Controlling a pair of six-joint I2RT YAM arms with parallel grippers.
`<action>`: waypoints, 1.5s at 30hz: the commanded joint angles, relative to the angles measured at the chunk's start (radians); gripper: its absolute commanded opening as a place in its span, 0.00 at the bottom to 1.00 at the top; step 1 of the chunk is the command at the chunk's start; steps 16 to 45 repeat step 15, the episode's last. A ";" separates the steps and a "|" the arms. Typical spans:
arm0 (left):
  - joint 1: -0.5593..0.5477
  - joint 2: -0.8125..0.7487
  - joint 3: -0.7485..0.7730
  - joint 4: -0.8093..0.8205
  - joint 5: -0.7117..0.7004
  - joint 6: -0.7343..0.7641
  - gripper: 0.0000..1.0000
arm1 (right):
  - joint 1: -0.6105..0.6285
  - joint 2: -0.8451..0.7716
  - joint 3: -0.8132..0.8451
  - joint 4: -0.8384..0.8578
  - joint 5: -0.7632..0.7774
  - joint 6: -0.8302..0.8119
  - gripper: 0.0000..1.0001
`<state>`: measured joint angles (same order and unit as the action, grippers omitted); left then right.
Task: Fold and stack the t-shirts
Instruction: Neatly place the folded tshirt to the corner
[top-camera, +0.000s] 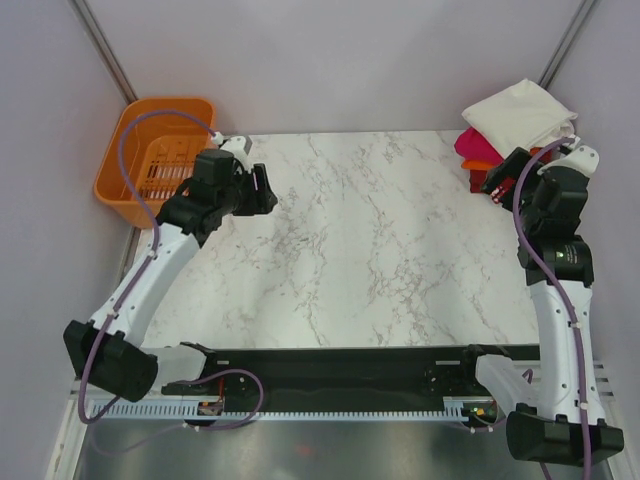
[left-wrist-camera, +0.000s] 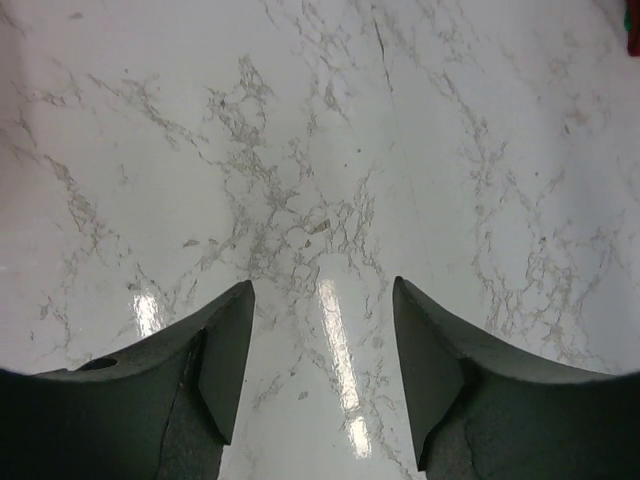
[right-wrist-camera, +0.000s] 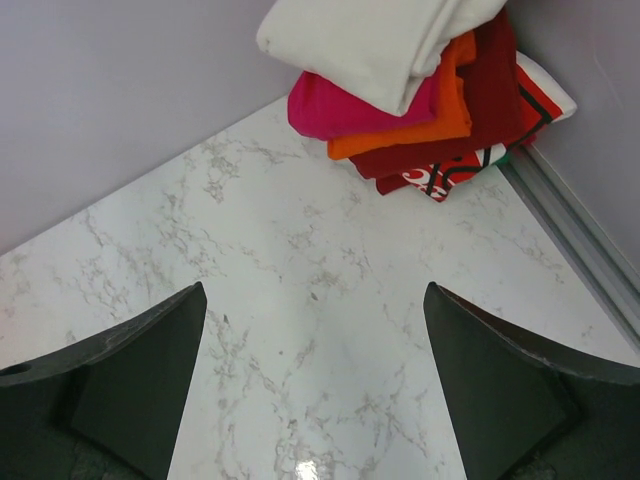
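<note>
The t-shirts lie folded in one stack at the table's far right corner. The cream-white one (top-camera: 518, 112) (right-wrist-camera: 380, 40) is on top. Under it are the magenta-pink one (right-wrist-camera: 340, 108), the orange one (right-wrist-camera: 420, 125), the dark red one (right-wrist-camera: 480, 110) and a printed red-and-white one (right-wrist-camera: 450, 175). My right gripper (top-camera: 498, 185) (right-wrist-camera: 314, 290) hovers open just in front of the stack, with only bare marble between its fingers. My left gripper (top-camera: 267, 190) (left-wrist-camera: 322, 283) hangs open over the far left of the table, holding nothing.
An orange plastic slotted basket (top-camera: 155, 160) stands on the table's far left corner, close behind the left arm. A metal rail (right-wrist-camera: 570, 230) runs along the right edge beside the stack. Grey walls close the back and sides.
</note>
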<state>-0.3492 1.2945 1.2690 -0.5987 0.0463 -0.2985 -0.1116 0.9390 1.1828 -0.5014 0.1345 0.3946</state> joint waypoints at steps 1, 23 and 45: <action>-0.002 -0.076 -0.025 0.137 -0.043 -0.011 0.65 | 0.007 -0.023 -0.014 -0.020 0.071 -0.039 0.98; -0.002 -0.156 -0.074 0.189 -0.092 -0.016 0.65 | 0.036 0.008 0.002 -0.025 0.128 -0.059 0.98; -0.002 -0.156 -0.074 0.189 -0.092 -0.016 0.65 | 0.036 0.008 0.002 -0.025 0.128 -0.059 0.98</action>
